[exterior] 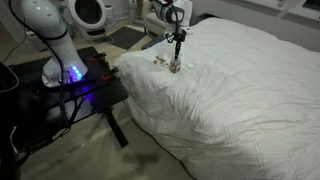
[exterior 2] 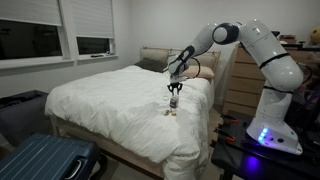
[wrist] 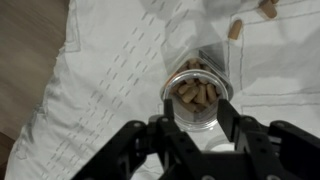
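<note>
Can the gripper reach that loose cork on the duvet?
Probably yes: the gripper hangs over the clear glass jar of corks, jaws apart; the tan cork lies uncovered on the white duvet nearby.

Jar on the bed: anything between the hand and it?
Nothing visible. In the wrist view the hand is right over the jar, with a finger on either side of it; contact can't be told. The loose brown pieces lie on the duvet beyond the jar, out of the way.
</note>
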Controlling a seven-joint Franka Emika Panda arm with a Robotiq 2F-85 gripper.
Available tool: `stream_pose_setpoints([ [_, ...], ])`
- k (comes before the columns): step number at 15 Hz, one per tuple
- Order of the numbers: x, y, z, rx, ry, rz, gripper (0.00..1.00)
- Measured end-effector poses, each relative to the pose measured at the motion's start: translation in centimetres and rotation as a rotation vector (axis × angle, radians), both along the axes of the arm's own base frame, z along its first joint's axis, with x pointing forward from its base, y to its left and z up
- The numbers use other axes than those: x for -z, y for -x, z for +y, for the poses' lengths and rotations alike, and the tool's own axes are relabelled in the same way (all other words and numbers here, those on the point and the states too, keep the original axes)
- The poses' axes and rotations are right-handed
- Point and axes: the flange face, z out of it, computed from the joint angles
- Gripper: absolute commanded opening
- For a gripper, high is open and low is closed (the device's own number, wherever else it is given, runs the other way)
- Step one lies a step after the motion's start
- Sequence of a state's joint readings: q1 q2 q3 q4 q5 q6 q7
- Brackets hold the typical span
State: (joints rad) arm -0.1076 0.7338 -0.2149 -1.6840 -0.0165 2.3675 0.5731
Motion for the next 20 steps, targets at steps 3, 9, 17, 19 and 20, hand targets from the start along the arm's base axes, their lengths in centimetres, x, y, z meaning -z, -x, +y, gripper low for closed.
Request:
stream_pose_setpoints([
  [3, 0.0, 0.0, 0.0, 0.000, 0.001, 0.000, 0.99],
  [9, -3.1, -1.1, 2.1, -0.033, 0.002, -0.041, 1.00],
  [17, -6.7, 0.6, 8.4, -0.156, -0.063, -0.028, 1.00],
  [19, -7.1, 1.9, 10.3, -0.193, -0.081, -0.014, 1.00],
  [20, -7.4, 2.6, 11.3, -0.209, -0.089, -0.008, 1.00],
])
